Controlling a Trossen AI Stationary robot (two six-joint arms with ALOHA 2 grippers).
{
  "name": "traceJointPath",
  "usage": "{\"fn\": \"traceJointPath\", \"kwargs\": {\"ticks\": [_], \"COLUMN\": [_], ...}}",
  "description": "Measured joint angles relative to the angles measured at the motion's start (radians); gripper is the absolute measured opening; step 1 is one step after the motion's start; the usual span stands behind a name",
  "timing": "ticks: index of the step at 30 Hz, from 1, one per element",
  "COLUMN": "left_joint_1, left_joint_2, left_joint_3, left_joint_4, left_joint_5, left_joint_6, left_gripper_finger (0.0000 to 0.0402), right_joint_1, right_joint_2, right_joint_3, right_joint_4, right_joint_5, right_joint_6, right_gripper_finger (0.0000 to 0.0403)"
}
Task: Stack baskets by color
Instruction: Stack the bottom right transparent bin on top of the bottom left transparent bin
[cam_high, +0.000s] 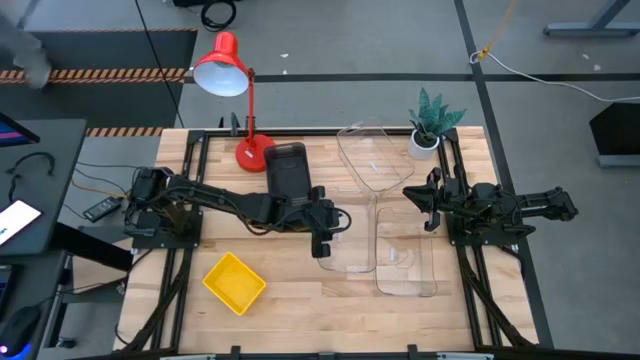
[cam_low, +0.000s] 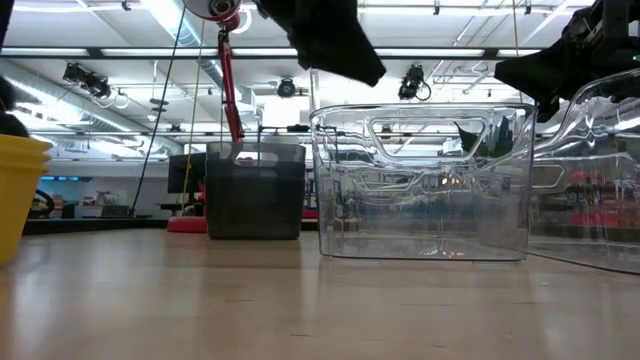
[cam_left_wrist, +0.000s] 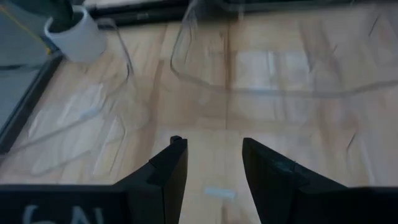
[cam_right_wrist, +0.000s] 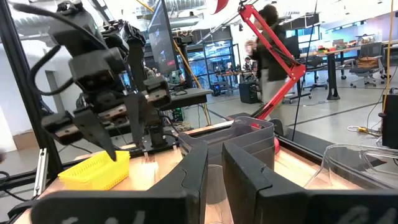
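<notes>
A yellow basket (cam_high: 234, 282) lies alone, nearer the front edge than the red desk lamp (cam_high: 226, 70). Beside the lamp's base stands a dark grey basket (cam_high: 286, 170), seemingly a finished stack. The left gripper (cam_high: 325, 240), fingers apart and empty, hovers at a clear basket (cam_high: 350, 257). Right of it lie two more clear baskets (cam_high: 406, 262), unstacked. The right gripper (cam_high: 428, 200) waits, fingers narrowly parted, empty. Clear stacking remains.

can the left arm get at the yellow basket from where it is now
Probably yes. The yellow basket sits alone on bare wood at the table's front left, just below the left arm; the left gripper, open and empty, hangs over a clear basket nearby.
</notes>
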Motion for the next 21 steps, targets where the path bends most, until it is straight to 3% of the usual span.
{"fn": "traceJointPath", "kwargs": {"ticks": [7, 14, 21], "left_joint_1": [0.004, 0.003, 0.004], "left_joint_2": [0.0, 0.0, 0.0], "left_joint_3": [0.0, 0.0, 0.0], "left_joint_4": [-0.021, 0.026, 0.049], "left_joint_5": [0.0, 0.0, 0.0], "left_joint_6": [-0.008, -0.15, -0.152], "left_gripper_finger": [0.016, 0.016, 0.016], "right_joint_1": [0.0, 0.0, 0.0], "right_joint_2": [0.0, 0.0, 0.0], "right_joint_3": [0.0, 0.0, 0.0], "right_joint_4": [0.0, 0.0, 0.0], "right_joint_5": [0.0, 0.0, 0.0], "right_joint_6": [0.0, 0.0, 0.0], "right_gripper_finger": [0.0054, 0.0054, 0.0054]}}
